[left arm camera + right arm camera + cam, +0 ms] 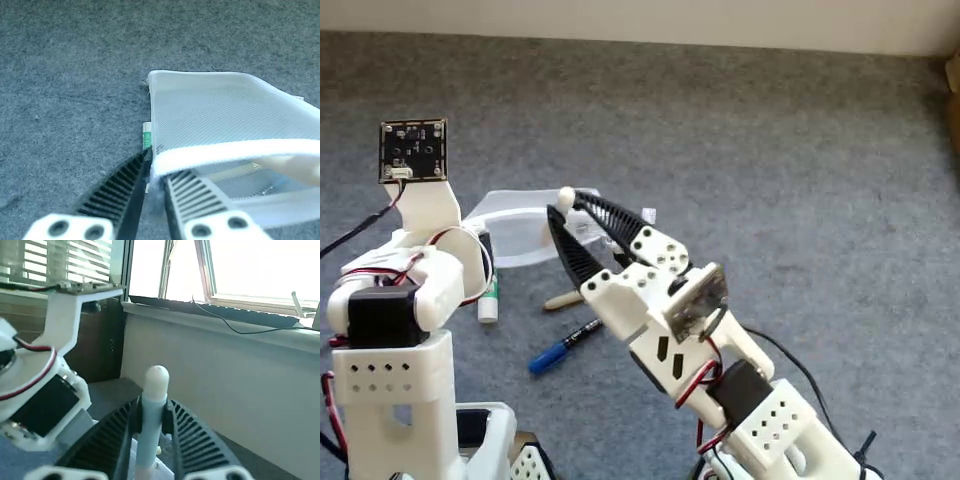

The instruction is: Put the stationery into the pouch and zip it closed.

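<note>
The white mesh pouch [215,107] lies on the grey carpet with its mouth held up. My left gripper [154,164] is shut on the pouch's white rim [235,150]. In the high view the pouch [520,228] sits between the two arms. My right gripper [566,214] is shut on a pale pen with a rounded white cap [155,385], held upright over the pouch's mouth. A pale rounded end [295,167] shows at the mouth in the left wrist view. A blue marker [564,344], a beige stick [563,298] and a green-and-white tube [490,300] lie on the carpet beside the pouch.
The left arm's body [395,300] stands at the near left and the right arm [720,360] reaches in from the near right. Bare carpet [770,150] stretches behind and to the right. A wall and window [240,270] show in the right wrist view.
</note>
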